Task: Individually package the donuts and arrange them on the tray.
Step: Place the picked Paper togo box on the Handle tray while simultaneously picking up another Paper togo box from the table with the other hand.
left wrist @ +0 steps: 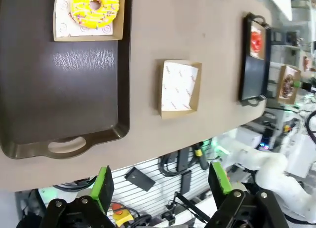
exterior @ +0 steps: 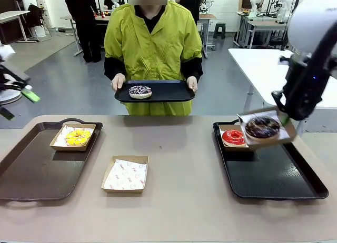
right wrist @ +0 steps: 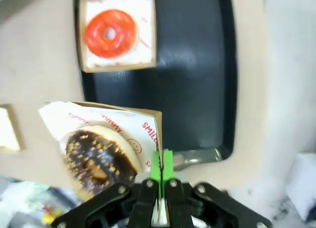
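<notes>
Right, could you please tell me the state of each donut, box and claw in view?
yellow-iced donut: boxed, on the brown tray.
red donut: boxed, on the black tray.
chocolate donut: in the lifted box, above the black tray.
white-purple sprinkled donut: unboxed, on the person's tray.
empty box: paper-lined, on the table.
left claw: open, empty.
right claw: shut on the lifted box's edge.

A tan tabletop (exterior: 179, 169) spreads beneath my jaws. Beyond them lies grey floor (exterior: 68, 80). A white table (exterior: 258, 69) stands just past my right jaws.
</notes>
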Robot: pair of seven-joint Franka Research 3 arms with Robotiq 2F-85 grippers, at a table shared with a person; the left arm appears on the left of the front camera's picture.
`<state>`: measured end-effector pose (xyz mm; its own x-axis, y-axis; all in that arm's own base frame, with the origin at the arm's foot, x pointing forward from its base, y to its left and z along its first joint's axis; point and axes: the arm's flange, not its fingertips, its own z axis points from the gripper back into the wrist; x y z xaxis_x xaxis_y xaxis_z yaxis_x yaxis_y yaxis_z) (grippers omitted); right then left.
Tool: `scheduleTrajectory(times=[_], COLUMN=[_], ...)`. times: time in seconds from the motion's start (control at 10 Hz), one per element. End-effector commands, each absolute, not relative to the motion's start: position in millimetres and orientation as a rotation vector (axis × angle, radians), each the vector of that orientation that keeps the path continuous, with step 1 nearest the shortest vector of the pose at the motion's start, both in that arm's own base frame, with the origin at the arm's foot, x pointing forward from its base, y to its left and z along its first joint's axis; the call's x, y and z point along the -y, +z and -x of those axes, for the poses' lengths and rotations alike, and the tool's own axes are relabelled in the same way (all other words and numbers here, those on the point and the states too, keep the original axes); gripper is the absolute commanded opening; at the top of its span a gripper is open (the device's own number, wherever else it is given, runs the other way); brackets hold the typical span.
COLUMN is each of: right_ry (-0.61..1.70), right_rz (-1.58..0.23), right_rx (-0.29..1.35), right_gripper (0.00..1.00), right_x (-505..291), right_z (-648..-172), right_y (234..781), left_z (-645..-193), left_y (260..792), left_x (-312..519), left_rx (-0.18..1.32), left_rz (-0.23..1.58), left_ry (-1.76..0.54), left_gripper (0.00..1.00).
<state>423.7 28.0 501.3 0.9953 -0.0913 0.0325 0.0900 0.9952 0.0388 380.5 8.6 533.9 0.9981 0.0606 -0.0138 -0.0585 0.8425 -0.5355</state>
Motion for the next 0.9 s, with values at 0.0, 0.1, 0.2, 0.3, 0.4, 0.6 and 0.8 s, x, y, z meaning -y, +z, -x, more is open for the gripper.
scheduleTrajectory(times=[0.0,0.1,0.2,0.3,0.4,0.6,0.8], right_ry=[-0.093,-0.093,-0.092,-0.07,-0.053,-0.07,-0.078], right_rz=[-0.079,-0.094,-0.094,-0.08,-0.061,-0.068,-0.059], right_rx=[0.012,-0.007,-0.018,-0.027,-0.037,-0.04,-0.055], right_gripper=[0.01,0.01,0.01,0.01,0.01,0.01,0.01], right_x=[-3,10,19,22,23,27,22], right_z=[-420,-419,-417,-416,-416,-421,-416], right_y=[476,462,451,442,433,421,434], left_z=[-387,-389,-389,-389,-391,-390,-388], left_y=[518,510,503,497,490,471,448], left_x=[27,51,70,86,102,133,161], left_rx=[0.003,-0.007,-0.003,0.004,0.024,0.083,0.115], left_rz=[0.421,0.38,0.342,0.308,0.282,0.214,0.14], left_ry=[0.072,0.053,0.041,0.034,0.036,0.052,0.057], left_gripper=[1.0,1.0,1.0,1.0,1.0,1.0,1.0])
